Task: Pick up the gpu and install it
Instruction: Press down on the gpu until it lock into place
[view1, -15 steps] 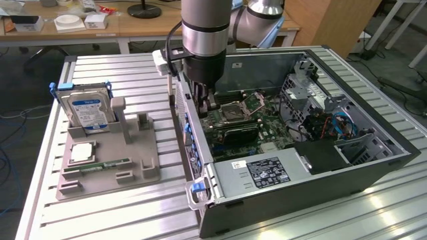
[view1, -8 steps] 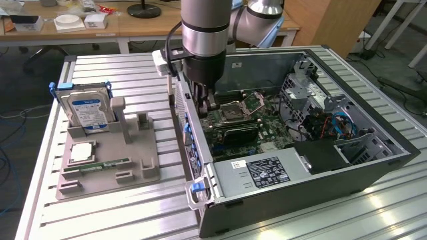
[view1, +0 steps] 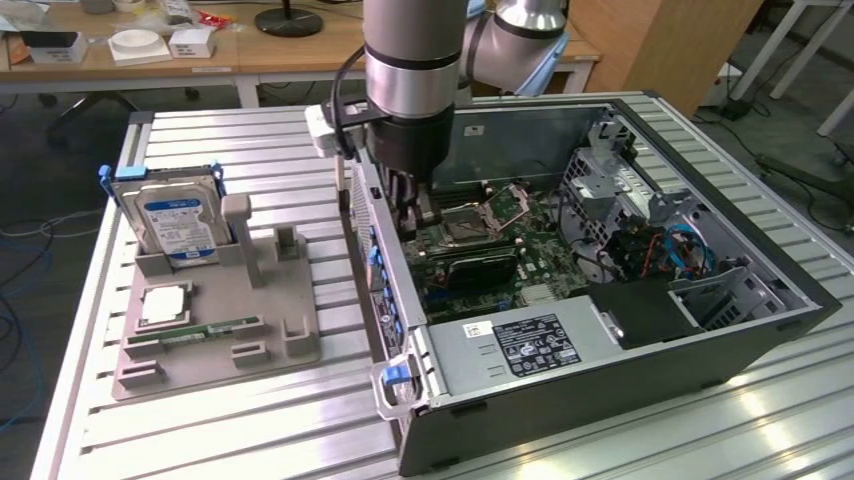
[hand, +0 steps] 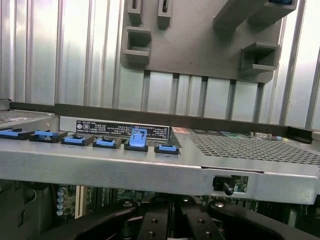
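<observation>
Reaching into open case, claw shut, gpu possibly hidden

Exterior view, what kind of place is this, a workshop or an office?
Probably a robotics lab or test workshop: an open computer case lies on a slatted metal table, a grey parts fixture holds a hard drive, and cluttered wooden desks stand behind.

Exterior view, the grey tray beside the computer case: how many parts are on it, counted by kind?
On the grey tray:
hard drive: 1
RAM stick: 1
processor chip: 1
Total: 3
</observation>
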